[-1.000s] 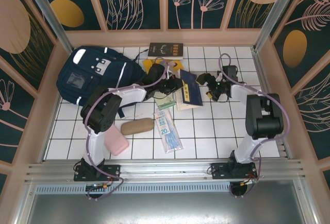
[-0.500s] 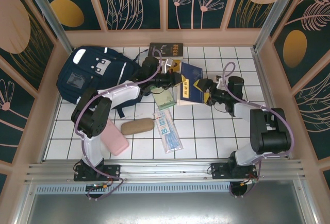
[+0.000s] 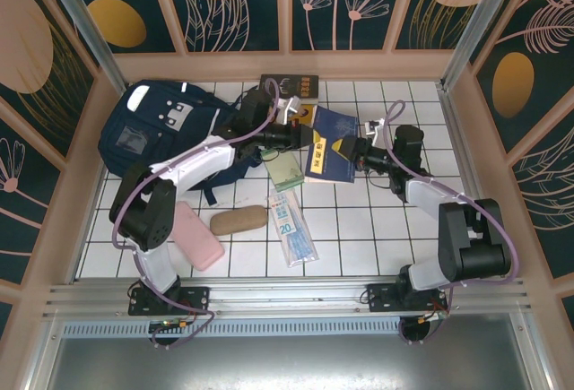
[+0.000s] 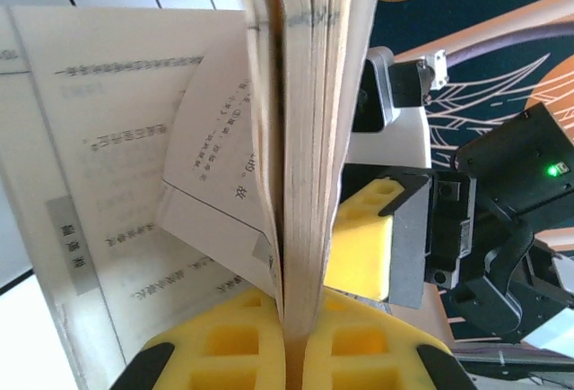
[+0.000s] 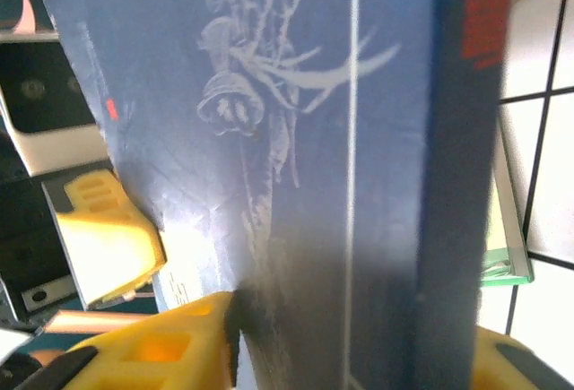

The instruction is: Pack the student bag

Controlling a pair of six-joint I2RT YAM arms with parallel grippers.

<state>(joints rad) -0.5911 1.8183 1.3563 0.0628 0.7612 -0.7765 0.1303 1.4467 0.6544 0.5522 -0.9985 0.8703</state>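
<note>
From the top external view, the student bag [image 3: 148, 134] lies at the far left of the white-tiled tabletop [image 3: 377, 229], against the left wall. Just right of it, the left end effector [image 3: 303, 136] is closed on the left edge of a blue book [image 3: 330, 143]. The right end effector [image 3: 352, 150] meets the same book from the opposite side. A black book [image 3: 289, 85] lies by the back wall. Nearer the arm bases lie a brown pouch [image 3: 239, 220], a pink case [image 3: 197, 236] and a clear packet [image 3: 292, 229], close to the bag.

In the left wrist view, the book stands edge-on, its pages pinched tight between the two yellow fingers [image 4: 224, 354]. Other printed pages of the book lie open behind. A yellow finger [image 4: 363, 238] of the other arm presses the book's right face.

In the right wrist view, the dark blue cover sits between the yellow fingers [image 5: 152, 354] – one on each side, gripping it.
</note>
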